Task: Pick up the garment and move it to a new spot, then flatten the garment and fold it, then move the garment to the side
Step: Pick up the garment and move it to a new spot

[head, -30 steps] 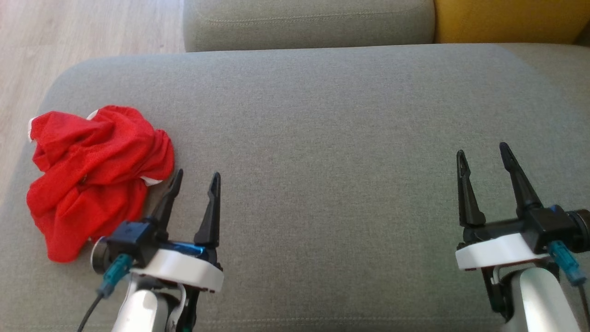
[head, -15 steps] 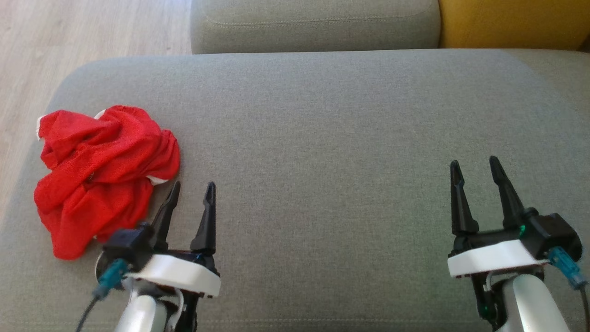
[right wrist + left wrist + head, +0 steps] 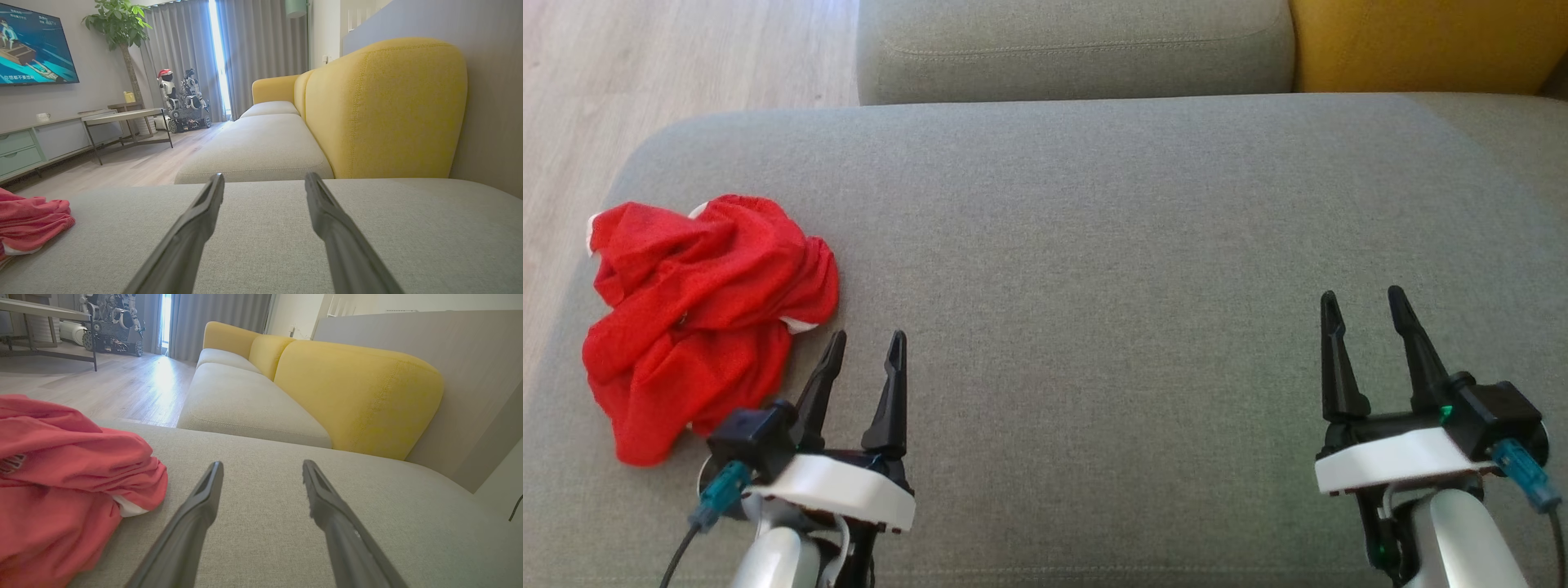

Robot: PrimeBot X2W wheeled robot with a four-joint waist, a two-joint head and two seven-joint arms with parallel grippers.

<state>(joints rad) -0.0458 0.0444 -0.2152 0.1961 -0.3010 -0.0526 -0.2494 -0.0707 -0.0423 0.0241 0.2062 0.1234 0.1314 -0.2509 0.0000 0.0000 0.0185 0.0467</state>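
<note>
A crumpled red garment (image 3: pixel 698 314) with bits of white trim lies in a heap near the left end of the grey sofa cushion (image 3: pixel 1094 245). My left gripper (image 3: pixel 867 336) hovers just right of the heap, open and empty, its fingers apart. In the left wrist view the garment (image 3: pixel 61 486) bulges at the left, beside the left gripper (image 3: pixel 261 469). My right gripper (image 3: pixel 1364 298) stands open and empty far to the right over bare cushion. The right wrist view has the right gripper (image 3: pixel 264 181) low over the cushion and the garment (image 3: pixel 28 222) at the far left edge.
A second grey cushion (image 3: pixel 1074 45) and a yellow backrest (image 3: pixel 1421 41) lie beyond. Wooden floor (image 3: pixel 645 65) runs past the cushion's left edge. A low table (image 3: pixel 122 120), a TV (image 3: pixel 36 49), a plant and parked robots (image 3: pixel 184 102) stand across the room.
Both grippers drew back toward the bottom of the head view and their fingers stayed open. The head camera shifted, so the cushion and garment sit a little lower in view.
</note>
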